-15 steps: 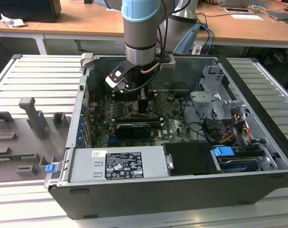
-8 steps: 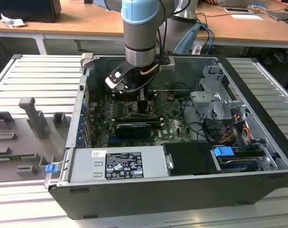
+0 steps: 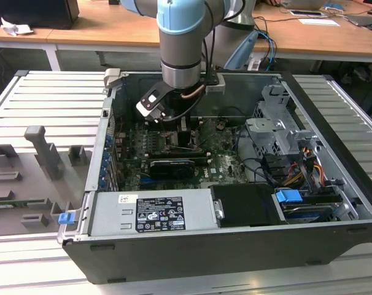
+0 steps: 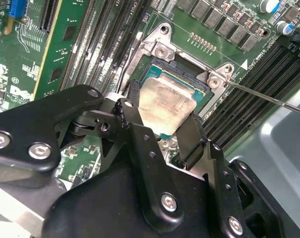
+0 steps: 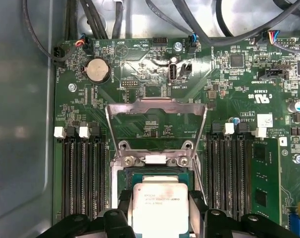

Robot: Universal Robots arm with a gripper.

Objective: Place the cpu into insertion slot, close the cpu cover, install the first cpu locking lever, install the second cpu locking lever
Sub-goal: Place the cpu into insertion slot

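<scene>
**Silvery cpu gripped at the open insertion slot**

In the exterior view you see the arm reaching down into the open computer case. The gripper is low over the green motherboard, well apart from the grey power supply.

In the second wrist view the black fingers are closed to the width of the cpu and press on two opposite edges of it. The chip is at the insertion slot; you cannot tell whether it is fully seated. A thin locking lever runs out from one corner of the slot's frame.

In the first wrist view the cpu cover stands raised open at the hinge side of the slot, and you see the board through its cutout. Long memory slots run on both sides.
</scene>
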